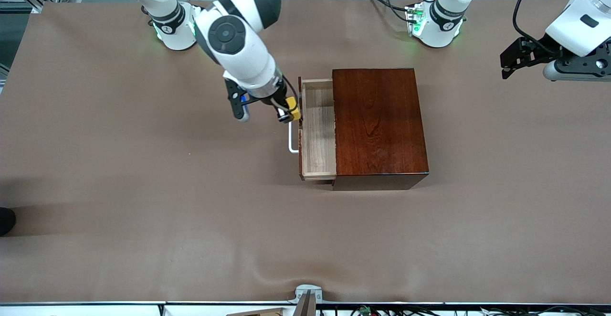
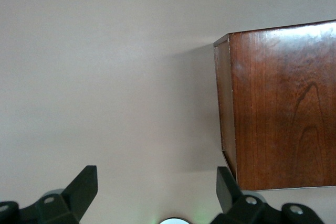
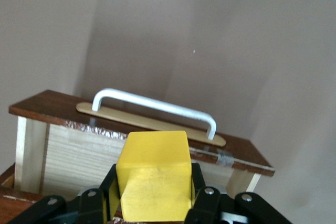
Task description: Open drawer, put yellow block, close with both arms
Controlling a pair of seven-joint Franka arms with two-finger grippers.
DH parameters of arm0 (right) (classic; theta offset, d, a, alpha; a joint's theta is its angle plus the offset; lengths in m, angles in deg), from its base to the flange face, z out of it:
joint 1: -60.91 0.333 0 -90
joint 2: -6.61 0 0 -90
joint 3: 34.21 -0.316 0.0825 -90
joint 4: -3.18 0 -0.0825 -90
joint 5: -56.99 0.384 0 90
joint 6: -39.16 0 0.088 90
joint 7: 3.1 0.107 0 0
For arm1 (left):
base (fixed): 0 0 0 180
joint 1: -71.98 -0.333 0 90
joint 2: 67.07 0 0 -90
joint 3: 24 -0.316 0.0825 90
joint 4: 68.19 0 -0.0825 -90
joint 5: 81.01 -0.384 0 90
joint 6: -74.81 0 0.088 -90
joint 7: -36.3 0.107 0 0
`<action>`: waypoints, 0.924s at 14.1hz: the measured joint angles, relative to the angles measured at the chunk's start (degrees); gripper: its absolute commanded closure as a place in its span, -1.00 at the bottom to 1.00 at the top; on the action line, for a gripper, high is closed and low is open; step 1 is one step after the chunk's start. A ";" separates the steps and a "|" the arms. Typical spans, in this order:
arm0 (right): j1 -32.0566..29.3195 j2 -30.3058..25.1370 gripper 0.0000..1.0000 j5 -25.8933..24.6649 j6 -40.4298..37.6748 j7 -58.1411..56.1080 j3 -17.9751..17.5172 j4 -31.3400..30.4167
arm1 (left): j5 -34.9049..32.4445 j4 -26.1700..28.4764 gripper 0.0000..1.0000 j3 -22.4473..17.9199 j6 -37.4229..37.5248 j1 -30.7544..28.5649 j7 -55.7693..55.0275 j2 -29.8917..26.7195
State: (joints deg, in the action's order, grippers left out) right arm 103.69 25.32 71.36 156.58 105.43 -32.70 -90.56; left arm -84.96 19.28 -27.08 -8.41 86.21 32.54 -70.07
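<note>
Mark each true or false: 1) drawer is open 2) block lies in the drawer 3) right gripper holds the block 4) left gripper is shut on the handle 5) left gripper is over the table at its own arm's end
1) True. The drawer is pulled out of the box, toward the right arm's end of the table.
2) False. The block is held in the air over the drawer's front edge, by the handle.
3) True. The right gripper is shut on the block.
4) False. The left gripper is open, holds nothing and waits away from the handle.
5) True. It hangs over the table there, clear of the box.
</note>
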 measured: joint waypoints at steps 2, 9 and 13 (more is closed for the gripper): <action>1.54 1.15 1.00 0.01 2.96 2.63 0.00 0.00 | 0.00 0.04 -1.00 0.15 0.00 0.00 0.00 0.01; 4.35 7.01 1.00 0.01 6.93 6.86 0.02 2.30 | 0.00 0.41 -1.00 0.35 0.00 0.00 0.00 0.03; 4.46 8.77 1.00 0.01 6.99 6.87 0.09 2.62 | 0.00 0.62 -1.00 0.37 0.00 0.00 0.00 0.04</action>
State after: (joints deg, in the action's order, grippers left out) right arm 108.15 34.09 71.37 163.56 112.30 -32.60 -87.94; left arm -84.96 19.90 -26.71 -8.41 86.21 32.54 -70.03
